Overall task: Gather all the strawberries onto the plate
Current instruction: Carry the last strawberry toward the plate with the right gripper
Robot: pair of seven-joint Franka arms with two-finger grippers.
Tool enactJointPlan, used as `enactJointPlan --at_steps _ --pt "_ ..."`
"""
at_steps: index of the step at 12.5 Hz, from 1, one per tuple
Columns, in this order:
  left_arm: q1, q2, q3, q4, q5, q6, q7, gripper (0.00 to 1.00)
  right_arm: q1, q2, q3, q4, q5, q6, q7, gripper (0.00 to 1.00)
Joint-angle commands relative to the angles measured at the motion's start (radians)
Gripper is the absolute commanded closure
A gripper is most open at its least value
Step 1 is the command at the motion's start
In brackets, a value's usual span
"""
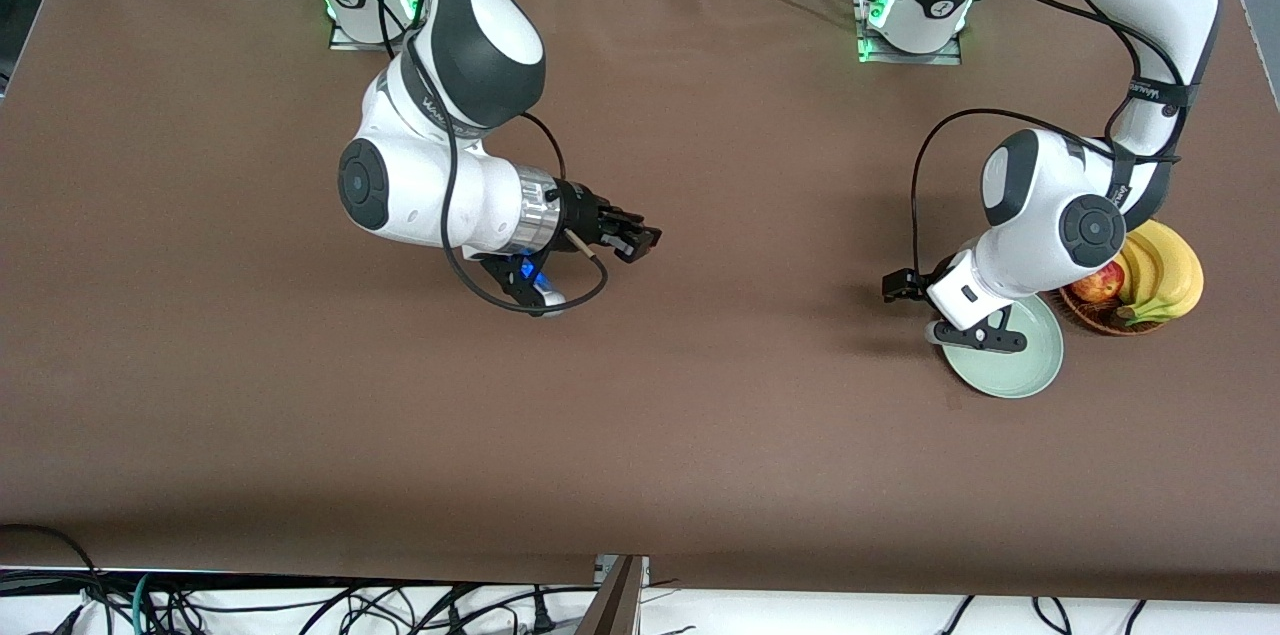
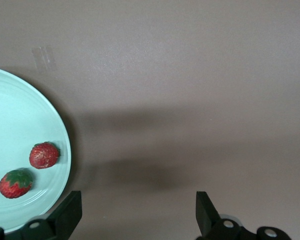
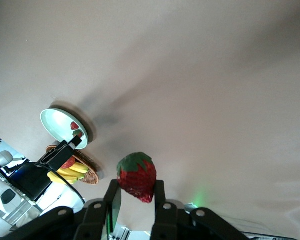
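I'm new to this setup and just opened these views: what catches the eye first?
The right gripper, up over the bare middle of the table, pinches a strawberry. Two strawberries already lie on the plate beside the fruit basket, where the left gripper hangs open.

The brown table point(image 1: 300, 415) carries a plate point(image 1: 1010, 377) and wicker basket point(image 1: 1098, 319).

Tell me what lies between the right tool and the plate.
Bare brown table and then the left gripper lie between the right tool and the plate, as the front view shows.
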Motion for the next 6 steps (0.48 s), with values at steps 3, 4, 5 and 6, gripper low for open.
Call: enactJointPlan --at_steps 3,4,5,6 --pt "0.003 -0.006 -0.004 -0.002 -0.018 -0.013 0.01 0.0 -0.006 0.022 0.096 0.027 0.016 0.157 0.086 0.68" --pt "0.003 -0.006 -0.003 -0.002 -0.018 -0.013 0.01 0.0 -0.004 0.03 0.099 0.027 0.016 0.165 0.088 0.68" --pt "0.003 -0.006 -0.004 -0.002 -0.018 -0.013 0.01 0.0 -0.003 0.032 0.099 0.028 0.017 0.166 0.091 0.68" --pt "0.003 -0.004 -0.003 -0.002 -0.018 -0.013 0.01 0.0 0.008 0.035 0.101 0.027 0.017 0.177 0.091 0.68"
